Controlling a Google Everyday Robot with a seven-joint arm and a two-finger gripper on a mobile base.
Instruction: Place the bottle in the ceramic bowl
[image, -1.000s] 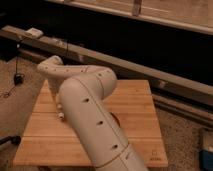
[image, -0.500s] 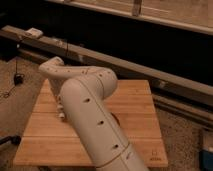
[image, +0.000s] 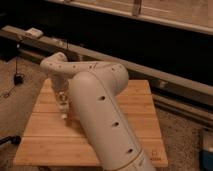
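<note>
Item under inspection: the bottle (image: 63, 103). It cannot be made out; the small, slim, pale whitish shape, standing roughly upright under the wrist of the arm, over the left part of the table, is the gripper's own fingers. No label or neck can be made out.

The gripper (image: 64, 112) points downward at the same spot, low over the table top, left of centre and about midway between the far and near edges. It is nearly closed, but whether it is clamped on the bottle cannot be told.

Just right of the gripper, at the edge of the arm, lies a dull reddish-brown patch that appears to be part of the ceramic bowl (image: 73, 117). The rest is hidden behind the arm, so its shape is not confirmed, nor whether the bottle touches it.

The arm (image: 102, 120) is thick, cream-white, with a row of small dark holes. It rises from the near edge, bends at a far elbow and reaches left.

The table (image: 142, 112) is light slatted wood on a speckled floor (image: 25, 100). Behind it runs a long dark rail (image: 165, 80) carrying a small white object (image: 34, 33) at far left. A black cable (image: 18, 75) hangs at the left.
</note>
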